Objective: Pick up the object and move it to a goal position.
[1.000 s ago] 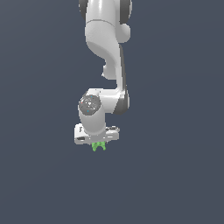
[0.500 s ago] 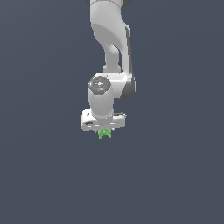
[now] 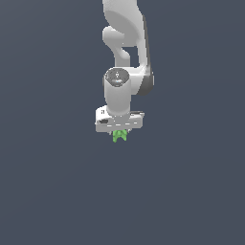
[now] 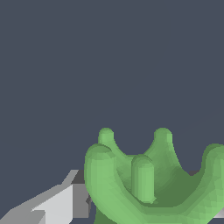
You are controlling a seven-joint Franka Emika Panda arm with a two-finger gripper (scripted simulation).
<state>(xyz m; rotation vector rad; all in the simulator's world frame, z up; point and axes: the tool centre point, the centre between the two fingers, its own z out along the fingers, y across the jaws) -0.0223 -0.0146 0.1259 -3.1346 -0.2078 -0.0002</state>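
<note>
The object is a small bright green curved piece with ridged lobes [image 3: 119, 136]. It hangs just under my white gripper [image 3: 119, 134] in the exterior view, held between the fingers. In the wrist view the green object [image 4: 148, 179] fills the lower part of the picture, with its rounded lobes pointing away from the camera. One white and grey fingertip [image 4: 61, 201] shows against its side; the other finger is hidden by the object. My gripper is shut on the object and holds it off the dark grey ground.
The white arm [image 3: 125, 43] rises above the gripper towards the top of the exterior view. Only a plain dark grey surface [image 3: 191, 191] shows all around. No goal marker shows.
The arm has moved upward in the exterior view and a little to the right with the green object in the gripper, and the wrist has turned.
</note>
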